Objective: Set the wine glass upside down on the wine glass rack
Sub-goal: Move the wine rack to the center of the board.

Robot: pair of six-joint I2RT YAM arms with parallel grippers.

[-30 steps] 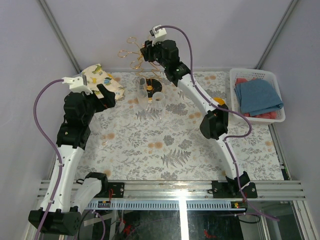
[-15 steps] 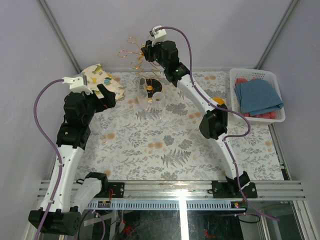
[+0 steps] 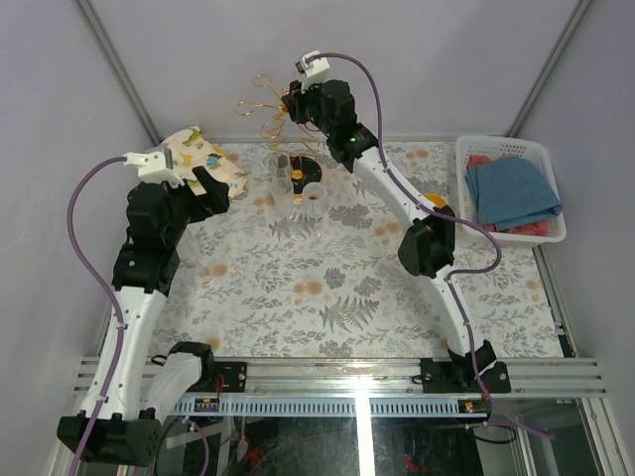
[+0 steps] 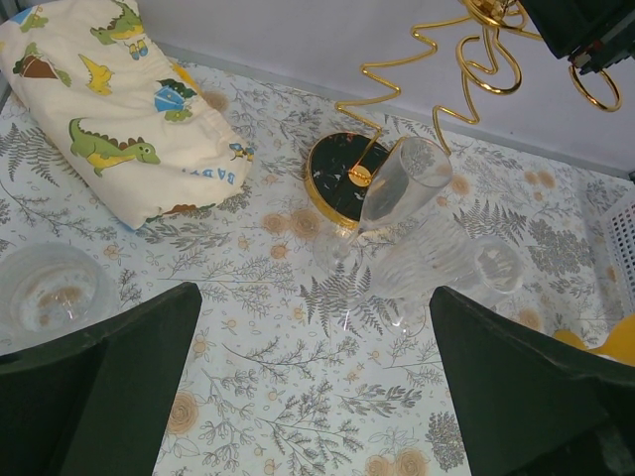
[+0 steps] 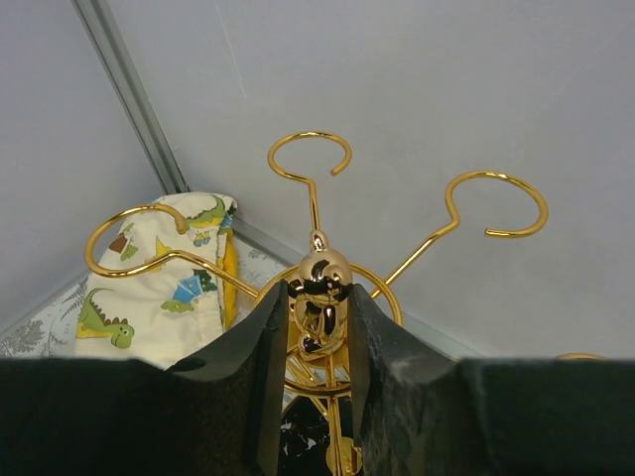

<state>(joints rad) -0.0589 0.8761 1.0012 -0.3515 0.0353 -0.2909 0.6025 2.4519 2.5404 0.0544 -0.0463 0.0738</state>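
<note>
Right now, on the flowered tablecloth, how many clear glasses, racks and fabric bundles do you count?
Clear glasses: 4
Gold wine glass rack: 1
Dinosaur-print fabric bundle: 1
Total: 6

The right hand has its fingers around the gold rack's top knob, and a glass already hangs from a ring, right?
No glass hangs there. The right wrist view shows the rack's rings in sight bare; the glasses are on the table by its base. The right hand does have its fingers around the knob.
</note>
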